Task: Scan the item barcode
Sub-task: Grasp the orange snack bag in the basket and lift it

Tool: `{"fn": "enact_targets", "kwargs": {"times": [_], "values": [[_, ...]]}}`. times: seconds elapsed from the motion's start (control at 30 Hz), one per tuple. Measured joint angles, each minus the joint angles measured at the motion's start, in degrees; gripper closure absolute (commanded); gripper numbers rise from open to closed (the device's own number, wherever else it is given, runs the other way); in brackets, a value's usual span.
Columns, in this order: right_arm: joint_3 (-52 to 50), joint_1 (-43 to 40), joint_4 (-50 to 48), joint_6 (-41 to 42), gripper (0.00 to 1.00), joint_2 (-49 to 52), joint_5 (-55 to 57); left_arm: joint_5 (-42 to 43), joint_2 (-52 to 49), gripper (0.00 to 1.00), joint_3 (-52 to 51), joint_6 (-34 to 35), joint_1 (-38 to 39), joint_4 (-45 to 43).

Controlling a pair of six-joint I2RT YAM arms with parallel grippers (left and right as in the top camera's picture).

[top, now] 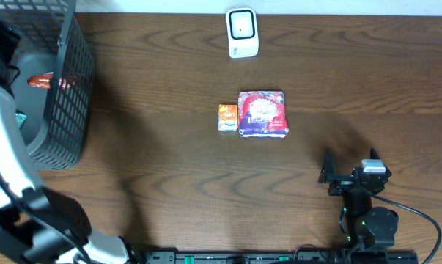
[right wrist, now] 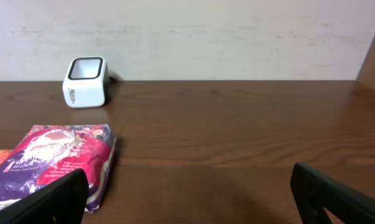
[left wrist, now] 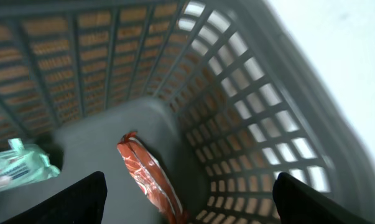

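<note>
**Both hands open; goods split between basket and counter**

Left side, upper left of the overhead view: the dark grey mesh basket [top: 67, 110] stands on the wooden counter [top: 169, 147], and the left arm reaches over its open top. The wrist view looks down into it. The left hand [left wrist: 190, 180] is open, its two dark fingers [left wrist: 81, 199] spread wide at the bottom corners of the frame. A red-orange packet [left wrist: 147, 177] lies on the basket floor, running diagonally toward the bottom edge of the frame, in the gap between the fingers and clear of both. A pale green packet [left wrist: 16, 165] sits at the left edge of that frame, apart from the red one and blurred, so its print cannot be read.

Centre of the counter: a purple and red pouch [top: 262, 114] lies flat. A small orange box [top: 228, 117] sits just beside its left edge; whether the two touch I cannot tell.

Top centre: the white scanner [top: 242, 33] stands alone near the far edge of the counter, well apart from the pouch and box. In the right wrist view its dark window faces upward.

Lower right: the right hand [top: 350, 158] is open, fingers wide, low over bare counter, well apart from the pouch. Its wrist view looks across the counter, with the pouch at lower left and the scanner at upper left.

No barcode is readable on any item.
</note>
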State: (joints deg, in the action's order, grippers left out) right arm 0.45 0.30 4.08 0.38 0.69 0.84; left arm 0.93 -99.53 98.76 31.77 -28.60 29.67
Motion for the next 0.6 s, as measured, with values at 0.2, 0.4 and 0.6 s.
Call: {"fn": "enact_targets", "kwargs": {"times": [0.2,0.4,0.6], "values": [[0.0,0.0,0.0,0.0,0.01,0.0,0.0,0.0,-8.7,0.15,0.0,0.1,0.0,-3.7],[0.0,0.0,0.0,0.0,0.01,0.0,0.0,0.0,-16.2,0.14,0.0,0.2,0.0,-5.4],[0.0,0.0,0.0,0.0,0.01,0.0,0.0,0.0,-22.4,0.14,0.0,0.2,0.5,-7.4]]}}
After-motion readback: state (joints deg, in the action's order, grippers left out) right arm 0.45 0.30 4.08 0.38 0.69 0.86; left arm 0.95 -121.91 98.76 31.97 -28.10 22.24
